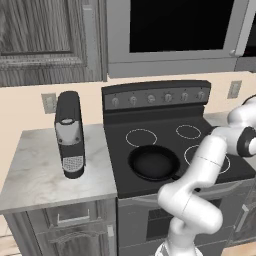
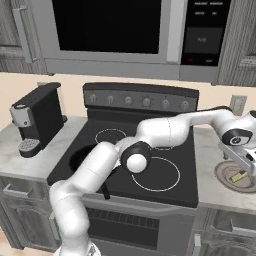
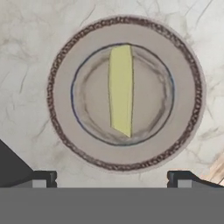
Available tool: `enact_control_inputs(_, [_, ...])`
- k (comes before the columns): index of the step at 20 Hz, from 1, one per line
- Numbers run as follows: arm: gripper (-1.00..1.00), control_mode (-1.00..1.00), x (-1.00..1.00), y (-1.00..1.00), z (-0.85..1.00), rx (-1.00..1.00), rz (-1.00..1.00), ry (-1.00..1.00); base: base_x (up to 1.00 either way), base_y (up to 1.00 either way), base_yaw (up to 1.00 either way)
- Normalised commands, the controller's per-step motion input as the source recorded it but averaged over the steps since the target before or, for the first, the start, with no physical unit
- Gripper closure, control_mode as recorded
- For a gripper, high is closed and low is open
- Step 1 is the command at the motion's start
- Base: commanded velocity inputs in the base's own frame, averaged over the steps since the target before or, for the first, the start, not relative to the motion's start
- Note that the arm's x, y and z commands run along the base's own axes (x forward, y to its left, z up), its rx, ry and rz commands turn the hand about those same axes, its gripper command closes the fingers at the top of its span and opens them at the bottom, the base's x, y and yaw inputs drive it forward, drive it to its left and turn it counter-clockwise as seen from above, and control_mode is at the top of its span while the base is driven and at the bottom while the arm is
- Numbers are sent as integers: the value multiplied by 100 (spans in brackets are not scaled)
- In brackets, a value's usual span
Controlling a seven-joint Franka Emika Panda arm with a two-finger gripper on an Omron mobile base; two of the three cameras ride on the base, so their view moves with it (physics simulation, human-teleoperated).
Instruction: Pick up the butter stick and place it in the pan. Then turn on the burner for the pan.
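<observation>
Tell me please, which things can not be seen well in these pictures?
- Butter stick: right base view, far end covered by the gripper above the plate.
- Pan: right base view, largely behind the arm; handle end hidden in the left base view too.
- Stove knobs: markings too small to read.

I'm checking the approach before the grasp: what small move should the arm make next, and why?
Probably lower the open pincer straight down. The butter stick lies untouched on the plate, centred between the spread fingertips, with the pincer well above it.
</observation>
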Motion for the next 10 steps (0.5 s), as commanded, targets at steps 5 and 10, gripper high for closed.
enact_control_inputs(5, [-100,-100,25,0,-12,0,0,3,0,0,0])
enact_control_inputs(10, [-100,-100,16,-4,-6,0,0,7,0,0,0])
